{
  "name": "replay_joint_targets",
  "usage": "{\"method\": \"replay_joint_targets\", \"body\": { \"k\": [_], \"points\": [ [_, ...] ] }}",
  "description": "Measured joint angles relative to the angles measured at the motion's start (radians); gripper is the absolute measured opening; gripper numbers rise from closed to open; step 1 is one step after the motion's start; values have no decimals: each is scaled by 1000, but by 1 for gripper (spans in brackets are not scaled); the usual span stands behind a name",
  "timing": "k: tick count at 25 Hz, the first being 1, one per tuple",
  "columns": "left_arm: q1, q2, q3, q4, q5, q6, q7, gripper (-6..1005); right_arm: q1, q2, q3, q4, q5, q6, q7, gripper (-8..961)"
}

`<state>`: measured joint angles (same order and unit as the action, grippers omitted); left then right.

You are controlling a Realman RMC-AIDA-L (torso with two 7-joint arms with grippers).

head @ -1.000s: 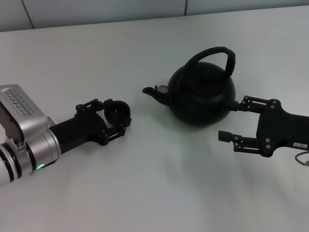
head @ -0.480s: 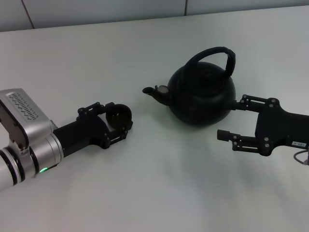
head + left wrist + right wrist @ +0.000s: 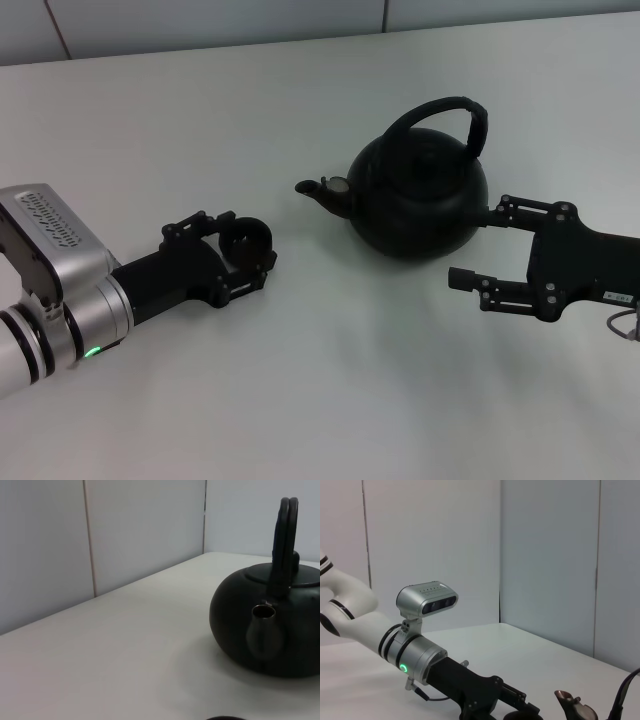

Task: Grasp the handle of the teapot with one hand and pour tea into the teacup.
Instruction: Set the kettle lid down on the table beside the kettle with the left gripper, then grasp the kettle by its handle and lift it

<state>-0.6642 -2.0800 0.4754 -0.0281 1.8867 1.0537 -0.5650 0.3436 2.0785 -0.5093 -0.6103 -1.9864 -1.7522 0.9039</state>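
Note:
The matte-black teapot [image 3: 420, 200] stands on the white table, its spout [image 3: 320, 190] pointing to my left, its arched handle [image 3: 445, 108] upright over the lid. My left gripper [image 3: 245, 245] is shut on the small dark teacup [image 3: 247, 238], low over the table, left of the spout. My right gripper [image 3: 475, 245] is open and empty beside the teapot's right side, one finger near its body. The left wrist view shows the teapot [image 3: 295, 630], its spout [image 3: 263, 630], its handle [image 3: 282, 545] and a sliver of the teacup's rim [image 3: 225, 718].
The white table [image 3: 320, 380] stretches all around, with its far edge against a grey panelled wall [image 3: 200, 20]. The right wrist view shows my left arm [image 3: 420, 655] and the spout's tip [image 3: 572, 702].
My left gripper with the teacup has come down slightly. The right gripper and the teapot have barely moved.

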Motion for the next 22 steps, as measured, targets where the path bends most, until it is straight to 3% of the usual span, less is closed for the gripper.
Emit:
{"method": "replay_joint_targets", "body": {
  "k": [13, 14, 17, 20, 22],
  "points": [
    [15, 3, -42, 11, 0, 78, 0, 812, -2, 0, 0, 0, 0, 1, 0, 712],
    [51, 11, -76, 61, 0, 187, -25, 812, -2, 0, 0, 0, 0, 1, 0, 712],
    [63, 12, -79, 81, 0, 215, -36, 812, -2, 0, 0, -1, 0, 0, 0, 710],
    [180, 19, -60, 242, 10, 430, -158, 812, -1, -1, 4, -4, 0, 2, 0, 708],
    [214, 21, -50, 277, 12, 469, -172, 812, -1, -2, 11, -4, 0, 4, 0, 707]
  ]
}}
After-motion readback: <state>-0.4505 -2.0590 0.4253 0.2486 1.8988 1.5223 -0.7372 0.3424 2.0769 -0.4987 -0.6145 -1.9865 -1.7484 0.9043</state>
